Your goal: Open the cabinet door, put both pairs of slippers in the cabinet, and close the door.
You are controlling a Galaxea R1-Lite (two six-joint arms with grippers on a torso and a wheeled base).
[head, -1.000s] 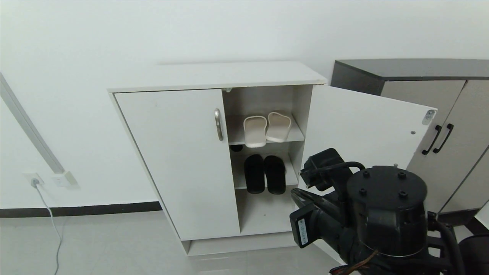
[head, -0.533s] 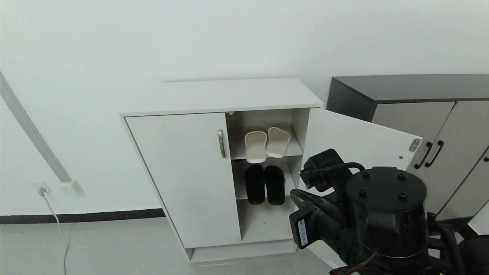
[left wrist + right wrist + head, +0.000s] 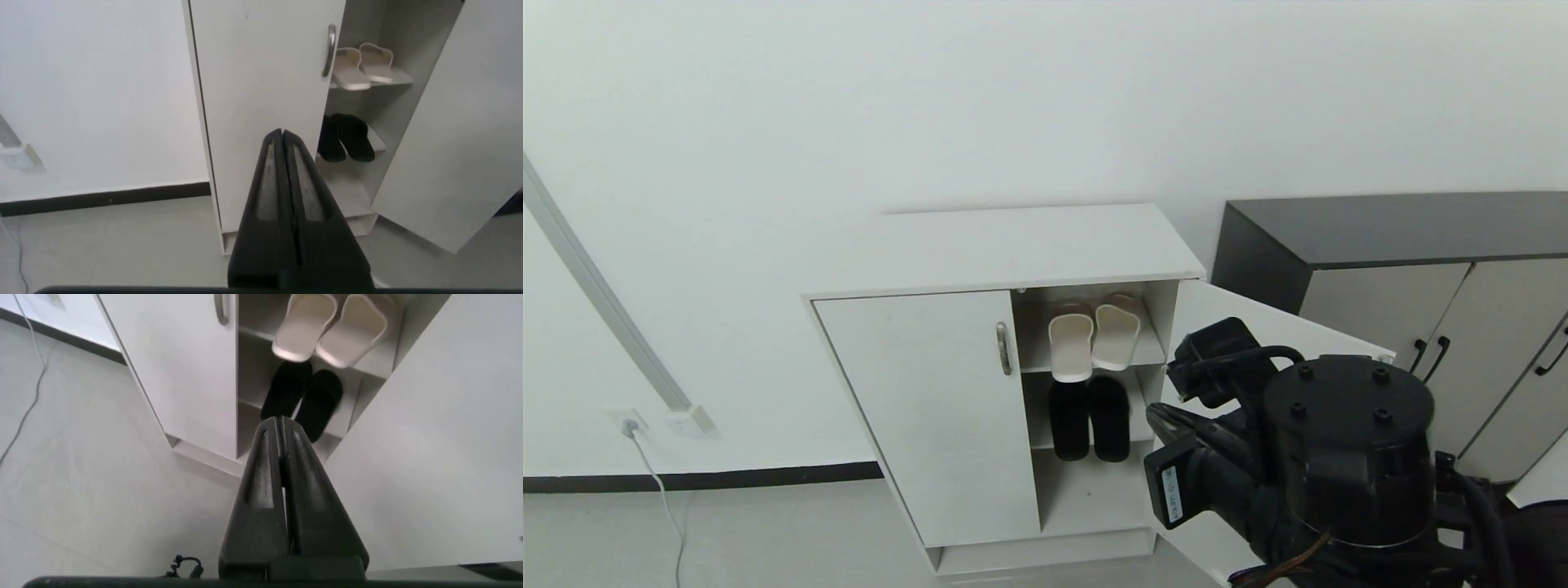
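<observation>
Two grippers, each pressed together and holding nothing.
Right gripper [image 3: 282, 423]: over the floor [image 3: 90, 482], short of the cabinet's [image 3: 1021, 245] open compartment, with the open door [image 3: 441, 433] just beside it.
Left gripper [image 3: 282, 135]: facing the closed door [image 3: 261, 73], well apart from it.
Beyond the right gripper: black slippers [image 3: 302, 392], paired on the middle shelf.
Farther on and above: beige slippers [image 3: 331, 322], paired on the top shelf.
Farthest: grey cabinet [image 3: 1405, 237], past the open door.
</observation>
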